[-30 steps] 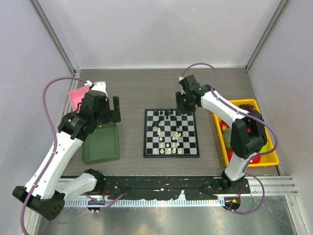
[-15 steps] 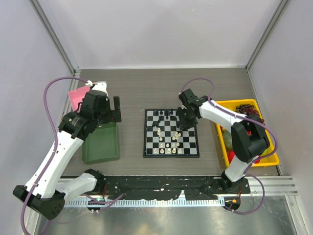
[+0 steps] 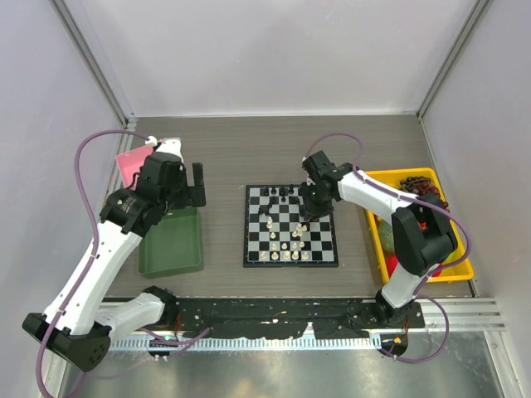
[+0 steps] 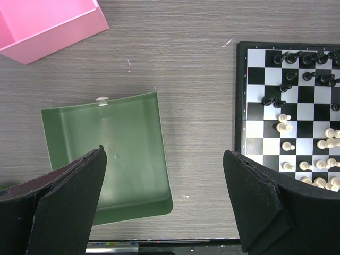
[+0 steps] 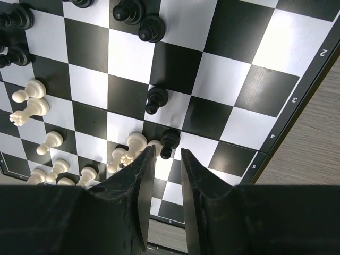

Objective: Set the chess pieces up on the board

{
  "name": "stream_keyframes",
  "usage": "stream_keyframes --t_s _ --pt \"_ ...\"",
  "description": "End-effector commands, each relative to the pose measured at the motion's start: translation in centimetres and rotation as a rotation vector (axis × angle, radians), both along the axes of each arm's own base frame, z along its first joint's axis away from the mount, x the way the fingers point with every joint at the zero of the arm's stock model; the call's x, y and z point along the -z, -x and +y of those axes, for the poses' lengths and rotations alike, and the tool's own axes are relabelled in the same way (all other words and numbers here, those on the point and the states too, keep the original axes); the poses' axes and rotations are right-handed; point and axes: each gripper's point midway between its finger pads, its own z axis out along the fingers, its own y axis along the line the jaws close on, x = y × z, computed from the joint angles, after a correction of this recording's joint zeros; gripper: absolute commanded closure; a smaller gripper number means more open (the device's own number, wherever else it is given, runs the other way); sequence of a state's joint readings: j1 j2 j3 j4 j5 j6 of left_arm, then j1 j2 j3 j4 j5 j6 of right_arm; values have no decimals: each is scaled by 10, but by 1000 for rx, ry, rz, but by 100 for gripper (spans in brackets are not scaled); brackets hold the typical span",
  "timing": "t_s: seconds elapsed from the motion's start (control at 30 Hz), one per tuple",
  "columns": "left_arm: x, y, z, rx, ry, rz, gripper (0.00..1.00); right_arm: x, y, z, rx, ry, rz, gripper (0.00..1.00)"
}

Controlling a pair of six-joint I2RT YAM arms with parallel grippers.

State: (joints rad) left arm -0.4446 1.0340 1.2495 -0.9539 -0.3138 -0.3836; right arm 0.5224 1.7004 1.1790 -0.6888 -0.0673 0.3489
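Two arms (image 3: 87, 274): bases bolted at the near edge of the wood-grain table (image 3: 232, 149).
Green tray (image 3: 170, 245): near left. A small white thing (image 4: 102, 99) sits against its far rim, too small to name.
Board (image 3: 323, 242): flat at mid-table, right of the tray and apart from it. It has black-and-white checks inside a thin black border, with letters and digits printed along the rim.
Cream pieces (image 3: 286, 254): slim upright figurines, most in a loose row on the near ranks, a few scattered toward mid-board.
Yellow bin (image 3: 415, 172): right of the board, holding red and green items.
Right gripper (image 5: 167, 156): over the board's right half, pointing down, jaws narrow with a slim gap.
Black pawn (image 5: 169, 141): upright at the mouth of that gap, just beside a cream piece. Board shows on either side of it, and no pad is seen touching it.
Black pieces (image 3: 280, 192): mostly crowded along the far rank, several a rank or two nearer.
Left gripper (image 4: 164, 156): jaws spread wide with nothing between them, hanging above the table's left side.
Pink box (image 3: 131, 166): far left, beyond the tray.
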Motion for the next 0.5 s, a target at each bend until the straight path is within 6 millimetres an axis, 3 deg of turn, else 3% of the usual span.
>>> stream_keyframes --t_s 0.0,0.33,0.47 --pt "-14 -7 -1 5 9 -51 1 -5 -1 9 -5 -34 -20 68" --pt "-10 -6 0 4 8 -44 1 9 8 4 -13 -2 22 69" --pt "-11 -6 1 2 8 -48 1 10 7 5 -14 0 20 74"
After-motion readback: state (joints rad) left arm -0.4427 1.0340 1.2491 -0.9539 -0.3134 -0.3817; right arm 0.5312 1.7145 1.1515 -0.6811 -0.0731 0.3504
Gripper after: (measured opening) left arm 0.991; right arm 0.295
